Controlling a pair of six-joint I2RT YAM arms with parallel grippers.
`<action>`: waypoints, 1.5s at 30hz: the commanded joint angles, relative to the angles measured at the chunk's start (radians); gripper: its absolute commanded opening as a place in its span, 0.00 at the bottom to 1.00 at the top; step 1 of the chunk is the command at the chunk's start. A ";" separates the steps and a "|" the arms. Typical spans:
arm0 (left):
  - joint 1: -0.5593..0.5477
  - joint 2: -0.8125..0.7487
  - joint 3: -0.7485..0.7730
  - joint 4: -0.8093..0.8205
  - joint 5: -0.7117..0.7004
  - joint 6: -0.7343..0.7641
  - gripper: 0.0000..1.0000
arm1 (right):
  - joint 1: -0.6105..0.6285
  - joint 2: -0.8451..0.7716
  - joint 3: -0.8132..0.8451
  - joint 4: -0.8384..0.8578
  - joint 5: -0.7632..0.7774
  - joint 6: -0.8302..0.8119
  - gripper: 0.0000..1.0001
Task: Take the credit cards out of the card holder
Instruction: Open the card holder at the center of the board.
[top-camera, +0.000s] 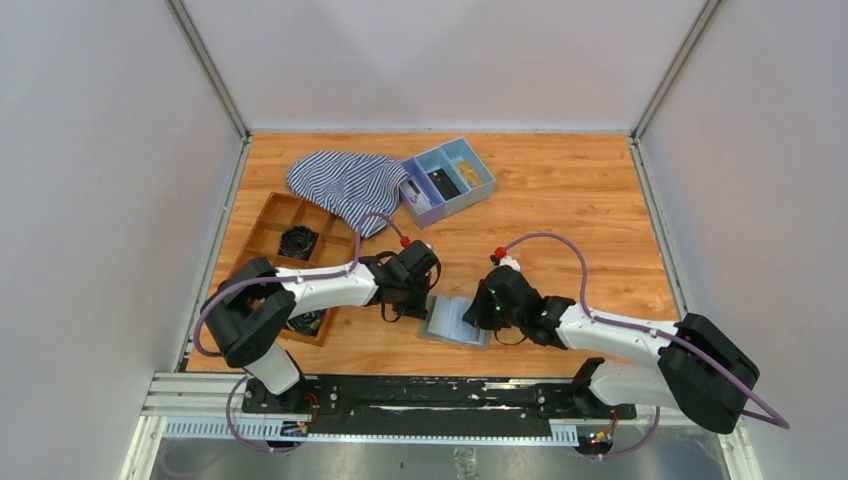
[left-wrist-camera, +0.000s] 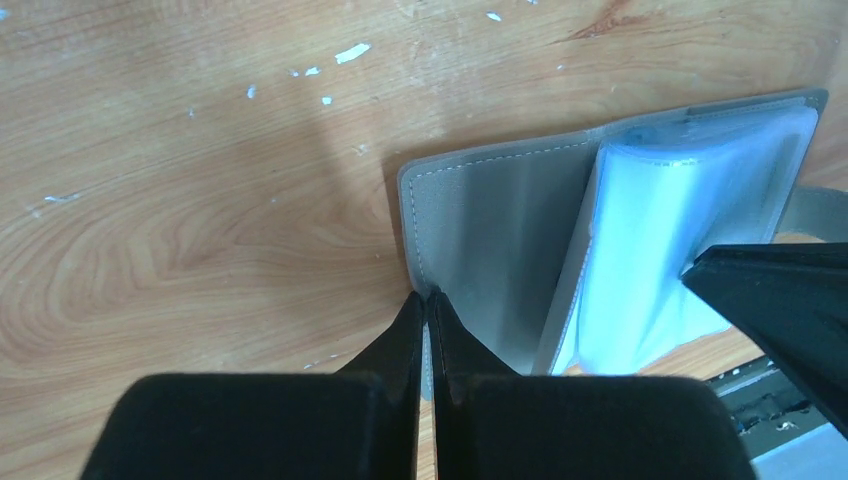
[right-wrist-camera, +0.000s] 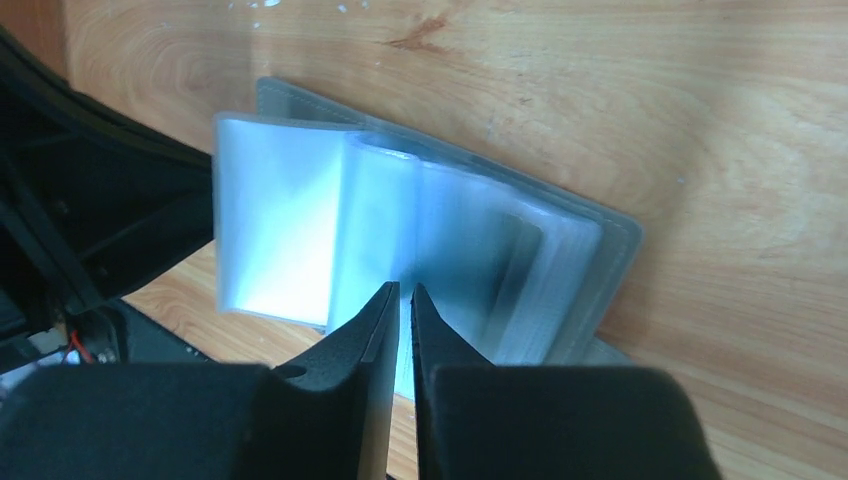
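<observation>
The grey card holder (top-camera: 455, 320) lies open on the wood near the front edge, its clear blue-tinted sleeves (right-wrist-camera: 400, 215) fanned upward. My left gripper (left-wrist-camera: 428, 296) is shut on the edge of the grey cover (left-wrist-camera: 490, 250) and pins that half down. My right gripper (right-wrist-camera: 403, 288) comes in from the other side. Its fingers are almost together, with only a thin slit, and the tips are over the sleeves. The credit cards do not show as separate things; the sleeves look pale and cloudy.
A blue three-compartment tray (top-camera: 478, 168) and a striped cloth (top-camera: 345, 187) lie at the back. A wooden divided tray (top-camera: 270, 215) stands at the left. The black base rail (top-camera: 430, 392) runs just in front of the holder's near edge. The right finger (left-wrist-camera: 790, 310) crosses the left wrist view.
</observation>
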 joint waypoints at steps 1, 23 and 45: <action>-0.014 0.052 -0.016 -0.020 0.028 0.024 0.00 | -0.013 -0.010 -0.027 0.063 -0.073 -0.021 0.13; -0.081 -0.249 0.080 -0.129 -0.064 -0.038 0.35 | -0.070 -0.285 -0.115 -0.156 0.055 -0.016 0.26; -0.155 -0.017 0.193 -0.117 -0.080 -0.071 0.36 | -0.085 -0.185 -0.102 -0.074 -0.006 -0.030 0.20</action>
